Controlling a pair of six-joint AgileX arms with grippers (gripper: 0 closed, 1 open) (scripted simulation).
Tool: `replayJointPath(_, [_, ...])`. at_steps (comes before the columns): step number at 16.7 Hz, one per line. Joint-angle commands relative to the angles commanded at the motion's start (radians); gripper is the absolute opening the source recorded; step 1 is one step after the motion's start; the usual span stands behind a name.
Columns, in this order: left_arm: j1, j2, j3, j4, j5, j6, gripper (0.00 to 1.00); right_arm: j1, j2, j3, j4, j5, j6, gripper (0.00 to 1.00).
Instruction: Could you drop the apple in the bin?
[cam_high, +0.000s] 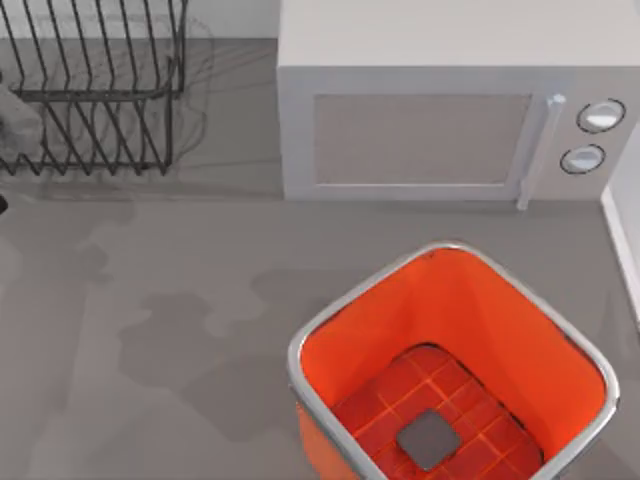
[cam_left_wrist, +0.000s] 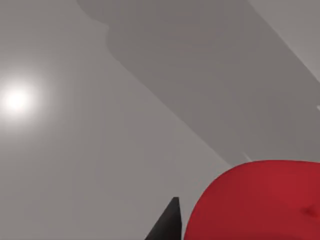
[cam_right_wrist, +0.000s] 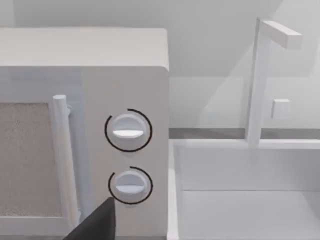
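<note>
One smooth red apple (cam_left_wrist: 260, 200), silver-rimmed bin (cam_high: 330, 330)

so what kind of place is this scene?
Likely a rendered kitchen counter: a microwave with two knobs, a black wire dish rack, and a white sink with faucet beside the microwave.

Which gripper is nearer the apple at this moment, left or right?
Left. In the left wrist view the apple sits right beside a left gripper finger. The right wrist view faces the microwave and sink, with no apple there.
</note>
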Motion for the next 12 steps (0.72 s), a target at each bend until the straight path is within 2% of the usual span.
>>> replayJointPath(6, [-0.019, 0.016, 0.014, -0.004, -0.001, -0.030, 0.00, 0.000, 0.000, 0.000, 0.000, 0.000, 0.000, 1.00])
replayJointPath(9, [-0.106, 0.061, 0.072, -0.029, -0.002, -0.156, 0.00, 0.000, 0.000, 0.000, 0.000, 0.000, 0.000, 1.00])
replayJointPath(12, [-0.243, 0.127, 0.154, -0.065, -0.004, -0.363, 0.00, 0.000, 0.000, 0.000, 0.000, 0.000, 0.000, 1.00])
